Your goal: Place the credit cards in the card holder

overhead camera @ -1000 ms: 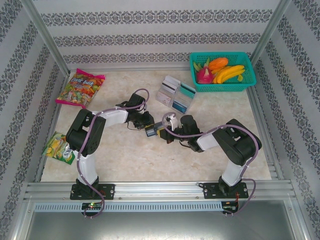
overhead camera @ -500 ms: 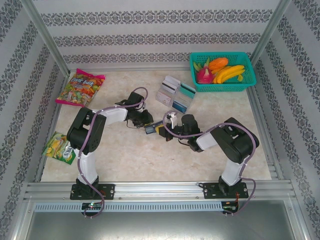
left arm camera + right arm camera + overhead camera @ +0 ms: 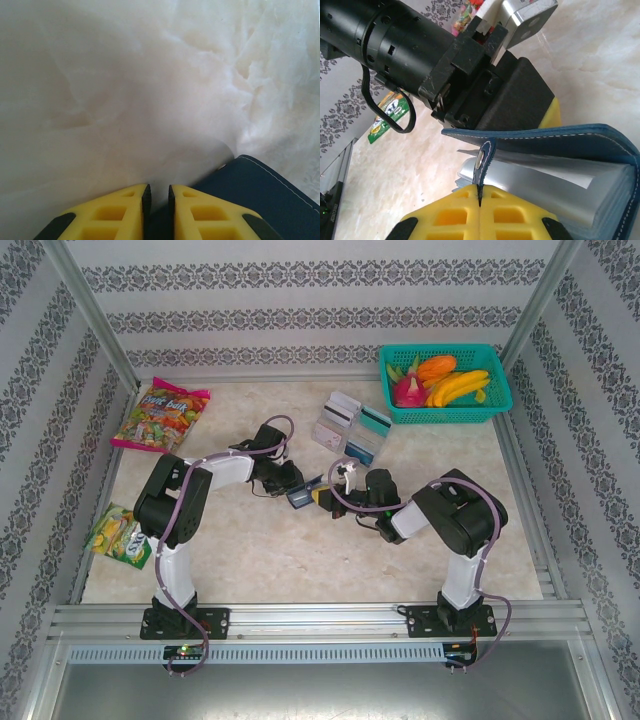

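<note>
At mid-table, between your two arms: card holder, navy, splayed open, left pincer part open by its cover's edge, right pincer clamped tight on its snap tab; spread it gently, credit cards lying well apart, near the basket.

The near desk is bare and wide. Far right, the basket and cards crowd in. Snack bags block the left side.

The card holder looks like matt navy leather with pale stitching, its inner sleeves are clear glossy plastic, and the marble-patterned worktop is smooth.
</note>
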